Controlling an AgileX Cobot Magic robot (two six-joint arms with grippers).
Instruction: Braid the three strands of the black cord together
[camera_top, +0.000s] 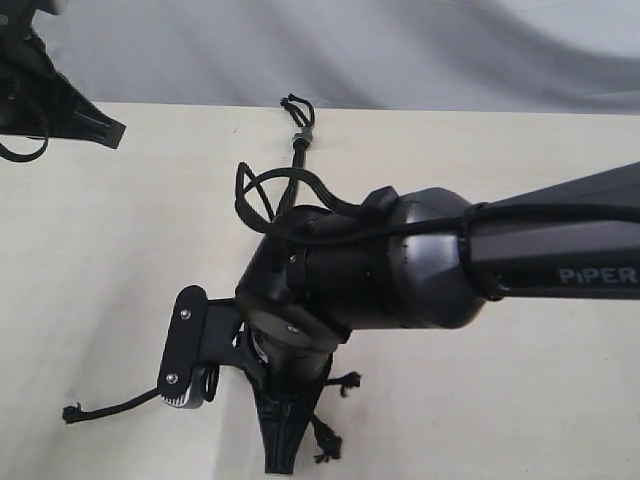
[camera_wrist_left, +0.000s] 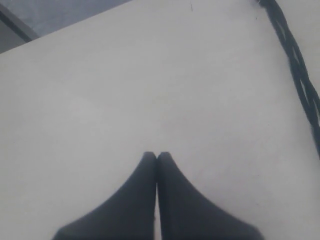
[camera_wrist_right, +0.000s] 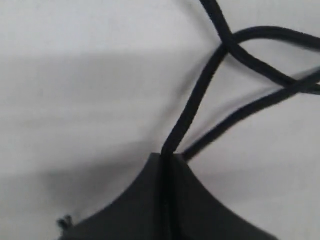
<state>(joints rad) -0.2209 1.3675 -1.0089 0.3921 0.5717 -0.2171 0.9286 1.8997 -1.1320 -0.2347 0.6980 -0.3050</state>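
Pale tabletop (camera_top: 500, 400) holds the black cord (camera_top: 298, 150); right pincer (camera_wrist_right: 166, 157) clamps one strand (camera_wrist_right: 200, 95).

One word can be read: "PiPER" (camera_top: 597, 275), seen in the exterior view. It stands on the dark casing of the right arm (camera_top: 560, 245), on the long segment that reaches in from the right side of that view. The letters are pale grey on the near-black shell (capitals, apart from a small "i" in second place) and run along the length of the segment, just under a thin black cable (camera_top: 560, 212) lying on the same casing. The last letter sits right at the picture's edge, so whether anything follows it cannot be told.
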